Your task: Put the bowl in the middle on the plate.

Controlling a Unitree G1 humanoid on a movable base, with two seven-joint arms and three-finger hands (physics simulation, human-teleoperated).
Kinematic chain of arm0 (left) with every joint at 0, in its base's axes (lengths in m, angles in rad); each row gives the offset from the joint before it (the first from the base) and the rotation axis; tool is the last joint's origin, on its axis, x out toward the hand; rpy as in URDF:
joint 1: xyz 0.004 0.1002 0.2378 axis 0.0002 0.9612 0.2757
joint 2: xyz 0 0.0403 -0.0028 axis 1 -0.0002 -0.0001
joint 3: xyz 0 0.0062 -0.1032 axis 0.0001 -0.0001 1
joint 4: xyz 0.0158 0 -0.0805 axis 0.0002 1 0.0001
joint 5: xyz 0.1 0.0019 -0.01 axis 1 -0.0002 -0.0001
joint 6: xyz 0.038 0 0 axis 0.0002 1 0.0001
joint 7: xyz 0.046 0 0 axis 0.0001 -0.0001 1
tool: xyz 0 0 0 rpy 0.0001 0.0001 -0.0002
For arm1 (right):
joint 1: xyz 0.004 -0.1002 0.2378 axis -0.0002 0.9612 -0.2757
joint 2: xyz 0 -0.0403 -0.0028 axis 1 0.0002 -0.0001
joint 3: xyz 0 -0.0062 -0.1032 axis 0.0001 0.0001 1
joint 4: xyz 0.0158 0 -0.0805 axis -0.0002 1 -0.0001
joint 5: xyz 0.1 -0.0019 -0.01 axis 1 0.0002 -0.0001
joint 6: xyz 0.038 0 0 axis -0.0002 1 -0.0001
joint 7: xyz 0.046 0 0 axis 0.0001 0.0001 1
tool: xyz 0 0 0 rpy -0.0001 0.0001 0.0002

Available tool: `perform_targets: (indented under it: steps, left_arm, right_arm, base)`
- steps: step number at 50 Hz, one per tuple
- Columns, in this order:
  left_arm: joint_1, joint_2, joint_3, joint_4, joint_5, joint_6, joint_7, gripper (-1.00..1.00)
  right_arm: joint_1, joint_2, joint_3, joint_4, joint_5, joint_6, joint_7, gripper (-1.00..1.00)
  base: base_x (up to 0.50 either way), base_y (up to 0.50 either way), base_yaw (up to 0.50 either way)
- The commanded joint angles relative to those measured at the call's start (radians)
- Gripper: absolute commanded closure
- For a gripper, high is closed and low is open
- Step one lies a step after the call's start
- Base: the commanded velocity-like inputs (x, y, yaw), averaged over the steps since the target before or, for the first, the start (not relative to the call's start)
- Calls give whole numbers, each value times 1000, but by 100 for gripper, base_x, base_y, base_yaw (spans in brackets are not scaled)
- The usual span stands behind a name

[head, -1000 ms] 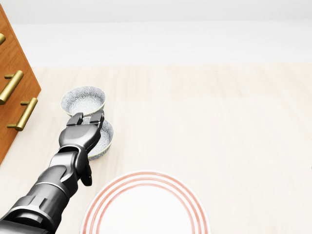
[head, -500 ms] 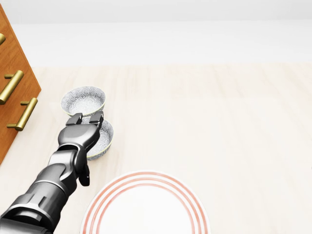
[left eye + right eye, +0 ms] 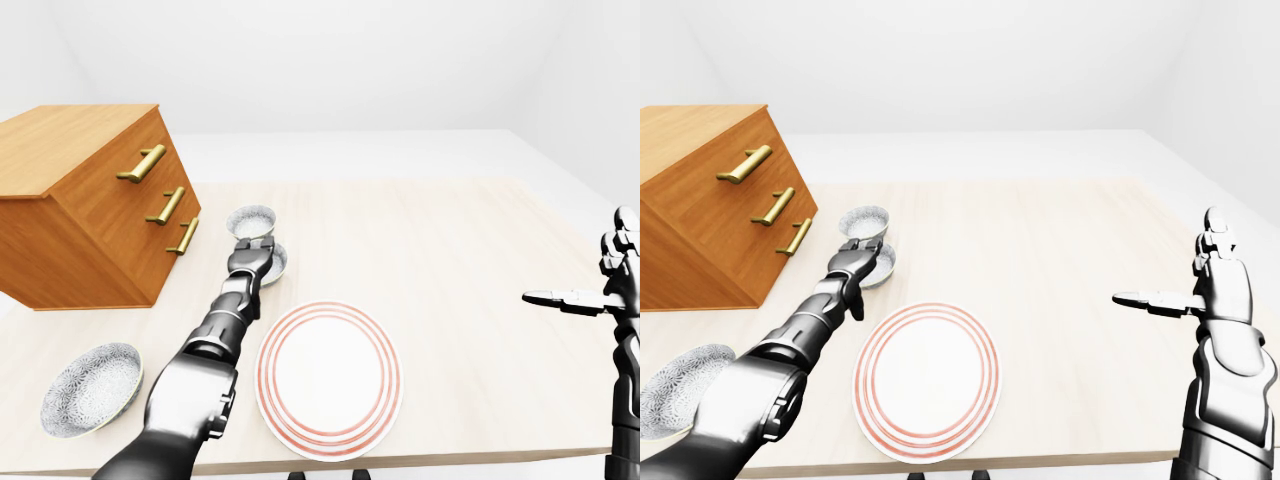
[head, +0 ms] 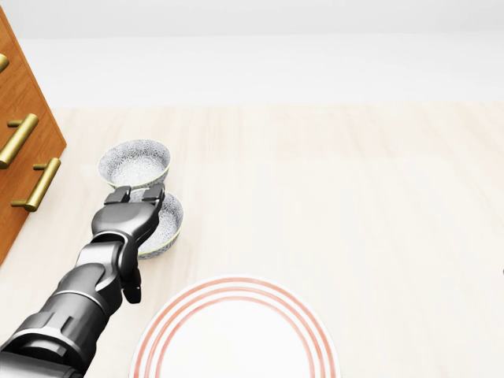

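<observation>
Bowls come first, 3 of speckled grey-white ceramic in a slanting line on the pale wooden table [image 4: 354,197]: the lowest-left bowl [image 3: 90,388], the topmost bowl [image 4: 134,161] and, between them, the middle bowl [image 4: 170,214]. The dark metal left hand [image 4: 130,216], much the nearer, lies over that bowl's left half, fingers [image 4: 120,194] straight, unclenched, gripping nothing visible. The white red-ringed plate [image 4: 236,339] sits near, below-right. The right hand [image 3: 1215,285] hangs splayed, empty, well apart. Against 1 second ago, the left hand has slid slightly leftward; the bowl is unmoved.
</observation>
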Motion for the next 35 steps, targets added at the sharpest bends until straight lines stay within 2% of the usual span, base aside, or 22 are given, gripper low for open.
perform_targets:
  steps: [1, 7, 11, 35]
  left_arm:
    - [3, 2, 2, 3, 2, 0, 0, -100]
    - [6, 0, 0, 2, 3, 1, -1, -100]
    - [2, 1, 0, 1, 3, 1, -5, -100]
    - [8, 5, 2, 2, 3, -7, -13, -100]
  right_arm:
    - [-1, 0, 2, 5, 0, -3, 0, -100]
    - [-3, -1, 5, 18, -1, -15, -3, -100]
    - [0, -1, 2, -1, 1, 1, 0, -100]
    - [2, 2, 0, -4, -1, -2, 1, -100]
  base:
    - [0, 0, 0]
    - [0, 0, 0]
    - [0, 0, 0]
    - [0, 0, 0]
